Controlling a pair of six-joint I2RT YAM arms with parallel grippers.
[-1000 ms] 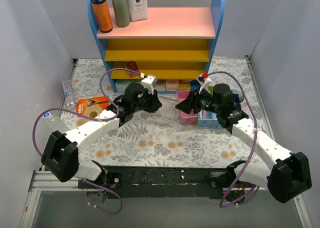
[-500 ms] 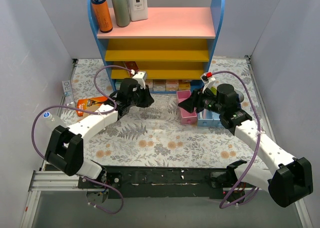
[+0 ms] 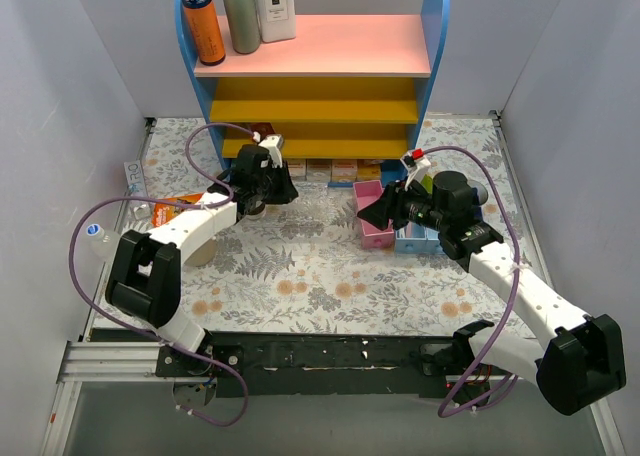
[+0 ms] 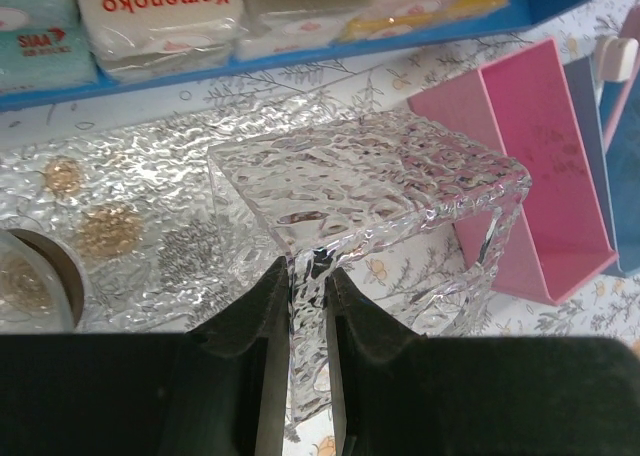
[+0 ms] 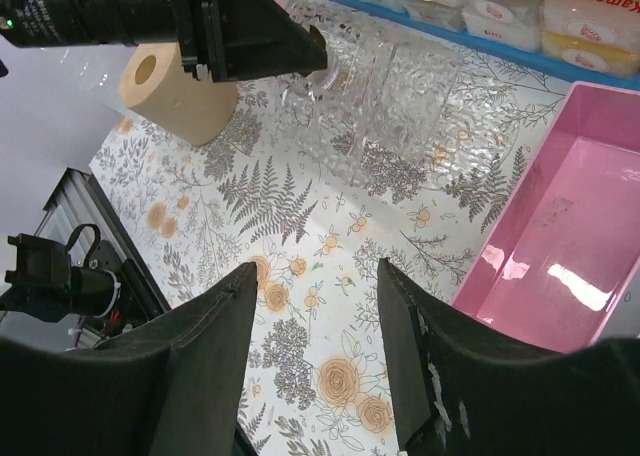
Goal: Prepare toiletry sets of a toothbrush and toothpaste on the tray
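Note:
My left gripper point(image 3: 283, 188) point(image 4: 308, 276) is shut on the thin wall of the clear, rippled tray point(image 4: 370, 166), holding it just in front of the shelf's bottom level. The tray also shows in the right wrist view point(image 5: 390, 106), with the left gripper point(image 5: 305, 51) at its end. A round see-through cup with a dark rim point(image 4: 30, 276) stands to the tray's left. My right gripper point(image 3: 367, 211) point(image 5: 320, 271) is open and empty, above the floral table beside the pink bin point(image 5: 560, 216). A toothbrush shows in the blue bin, and a green item behind my right gripper.
The blue shelf point(image 3: 320, 86) stands at the back, with bottles on top and sponge packs point(image 4: 160, 16) on its lowest level. The pink bin point(image 3: 378, 238) and a blue bin point(image 3: 412, 238) sit right of centre. A toilet roll point(image 5: 170, 86) and an orange pack point(image 3: 180, 208) lie at the left.
My left arm has swung back and to the left toward the shelf, taking the clear tray with it. My right gripper has shifted only slightly and stays open.

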